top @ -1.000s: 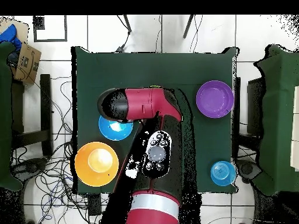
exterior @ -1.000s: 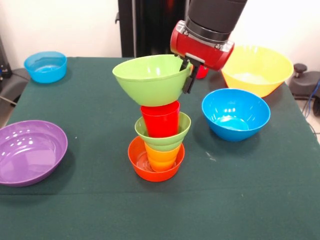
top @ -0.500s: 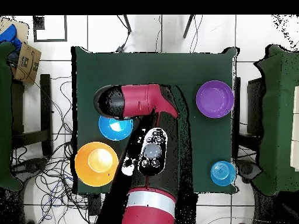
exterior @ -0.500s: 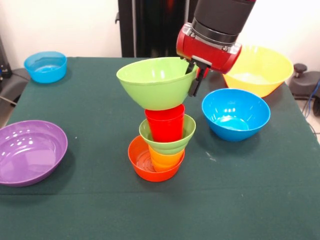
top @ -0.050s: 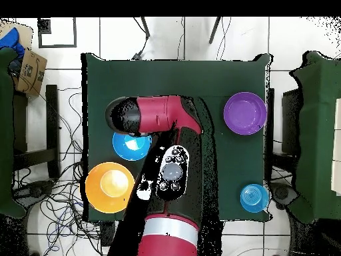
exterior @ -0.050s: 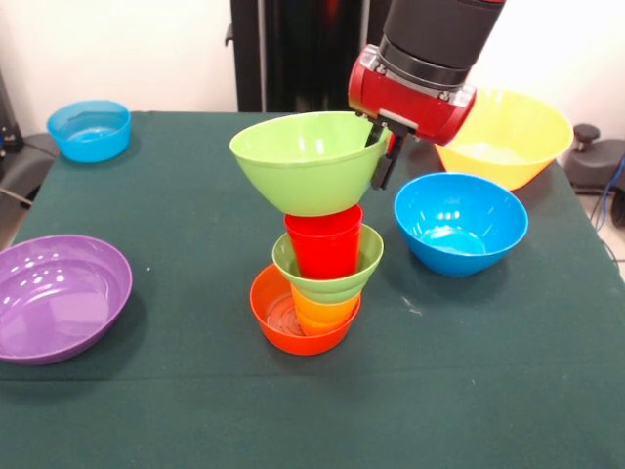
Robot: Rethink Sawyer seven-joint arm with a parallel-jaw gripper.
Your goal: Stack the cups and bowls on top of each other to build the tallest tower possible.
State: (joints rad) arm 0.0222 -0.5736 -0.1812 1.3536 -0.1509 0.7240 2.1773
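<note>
I have the gripper (exterior @ -0.050s: pixel 383 156) pinched on the rim of the big green bowl (exterior @ -0.050s: pixel 305 174), at the side toward the blue bowl (exterior @ -0.050s: pixel 459 221). The bowl's base sits on, or just over, the red cup (exterior @ -0.050s: pixel 323 241) topping the tower (exterior @ -0.050s: pixel 314 278) mid-worktop; I cannot tell if they touch. Its centre looks slightly off the cup's axis, away from the gripper, so I judge centring comes before letting go
</note>
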